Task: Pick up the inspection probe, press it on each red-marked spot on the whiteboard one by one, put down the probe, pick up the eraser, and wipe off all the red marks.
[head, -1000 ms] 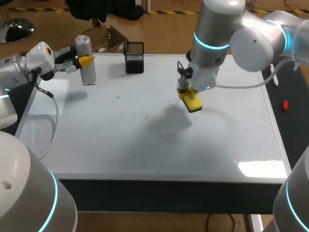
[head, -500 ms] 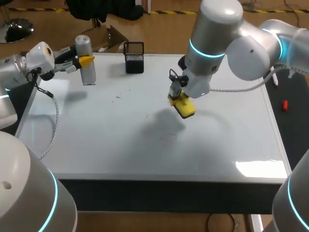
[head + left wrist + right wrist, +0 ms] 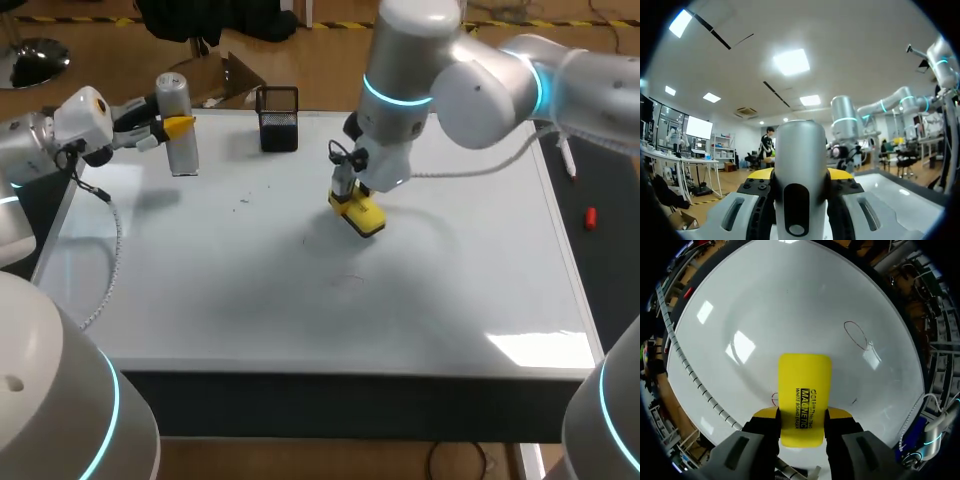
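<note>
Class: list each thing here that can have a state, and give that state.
left gripper: shut on the probe.
probe: upright, gripped at the whiteboard's far left corner.
right gripper: shut on the eraser.
eraser: gripped, low over the whiteboard's middle.
whiteboard: faint marks not yet wiped off.
black basket: upright, by the far edge.

Robotics lab: whiteboard table point(image 3: 200, 300), left arm point(image 3: 25, 150), right arm point(image 3: 410, 60) (both cyan-ringed)

The right end effector point(image 3: 352, 200) grips the yellow eraser point(image 3: 362, 217) near the middle of the whiteboard point(image 3: 450, 290). The left end effector point(image 3: 168, 127) grips the upright silver probe point(image 3: 181, 152), near a black mesh holder point(image 3: 278, 120).
</note>
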Available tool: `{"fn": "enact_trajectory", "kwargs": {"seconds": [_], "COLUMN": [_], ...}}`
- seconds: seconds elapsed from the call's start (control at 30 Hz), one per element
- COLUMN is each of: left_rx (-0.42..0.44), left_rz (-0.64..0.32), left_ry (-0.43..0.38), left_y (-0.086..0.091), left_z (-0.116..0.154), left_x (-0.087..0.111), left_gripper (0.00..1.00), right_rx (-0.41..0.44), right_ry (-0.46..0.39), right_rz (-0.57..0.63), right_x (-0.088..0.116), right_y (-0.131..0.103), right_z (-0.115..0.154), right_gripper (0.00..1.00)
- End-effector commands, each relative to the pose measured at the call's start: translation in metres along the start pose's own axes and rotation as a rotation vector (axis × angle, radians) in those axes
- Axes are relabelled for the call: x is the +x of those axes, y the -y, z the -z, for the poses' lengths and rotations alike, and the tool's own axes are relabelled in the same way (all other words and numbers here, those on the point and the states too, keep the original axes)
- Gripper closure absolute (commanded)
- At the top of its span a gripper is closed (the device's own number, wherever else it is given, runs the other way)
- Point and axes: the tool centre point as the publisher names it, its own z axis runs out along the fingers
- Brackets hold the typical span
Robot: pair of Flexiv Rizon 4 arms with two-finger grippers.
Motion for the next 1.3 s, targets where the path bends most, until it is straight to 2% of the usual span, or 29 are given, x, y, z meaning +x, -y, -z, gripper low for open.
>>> {"fn": "enact_trajectory", "kwargs": {"seconds": [0.03, 0.73, 1.3], "left_rx": [0.000, 0.000, 0.000], "left_rz": [-0.001, -0.001, -0.001], "left_ry": [0.001, 0.001, 0.001], "left_y": [0.001, 0.001, 0.001], "left_z": [0.000, 0.000, 0.000], "left_x": [0.000, 0.000, 0.000], "left_gripper": [1.00, 1.00, 1.00], "right_rx": [-0.043, -0.066, -0.112], "right_ry": [-0.001, 0.025, 0.020], "right_rz": [0.005, -0.018, -0.090], "right_x": [-0.002, 0.010, 0.046], "right_y": [0.011, 0.004, -0.022], "right_z": [-0.006, -0.028, -0.040], "right_gripper": [1.00, 1.00, 1.00]}}
